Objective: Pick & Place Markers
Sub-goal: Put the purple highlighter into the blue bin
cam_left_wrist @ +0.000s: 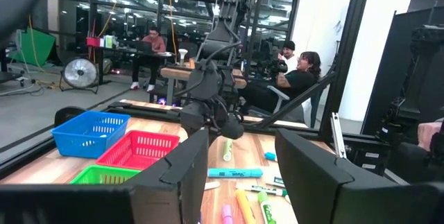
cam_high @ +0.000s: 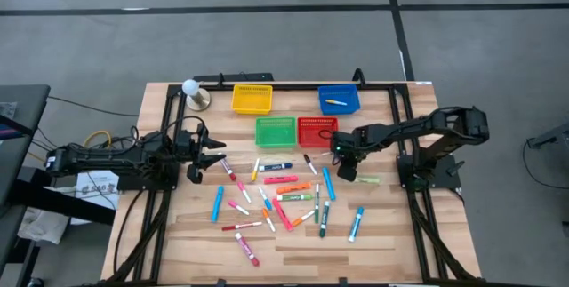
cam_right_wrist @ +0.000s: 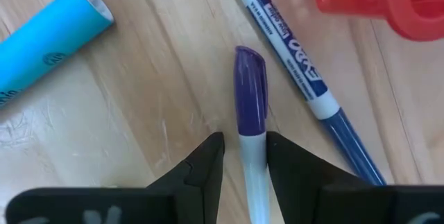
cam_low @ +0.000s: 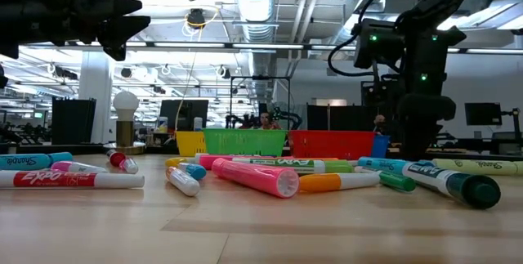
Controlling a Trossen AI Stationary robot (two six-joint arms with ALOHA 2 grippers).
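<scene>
Most of the markers (cam_high: 283, 200) lie scattered across the middle of the wooden tabletop (cam_high: 382, 234), spreading from the near edge up toward the baskets, in pink, red, orange, blue, green and white. On the right of that spread, the right hand (cam_high: 345, 164) is lowered to the tabletop, and in the right wrist view (cam_right_wrist: 244, 165) its two dark fingers (cam_right_wrist: 201, 172) are still part open on either side of the white barrel of a purple-capped marker (cam_right_wrist: 250, 102), whose cap points out beyond the fingertips. Just beside that marker lies a blue-and-white marker (cam_right_wrist: 300, 57), and a light blue marker (cam_right_wrist: 48, 40) lies well apart on the other side. On the left, the left hand (cam_high: 206, 155) hovers with its fingers spread open and nothing between them, at the left edge of the scatter. Farther back stand the green basket (cam_high: 275, 131) and red basket (cam_high: 316, 131) side by side, then the yellow basket (cam_high: 252, 99) and the blue basket (cam_high: 339, 99), which has a yellow marker (cam_high: 334, 102) inside.
</scene>
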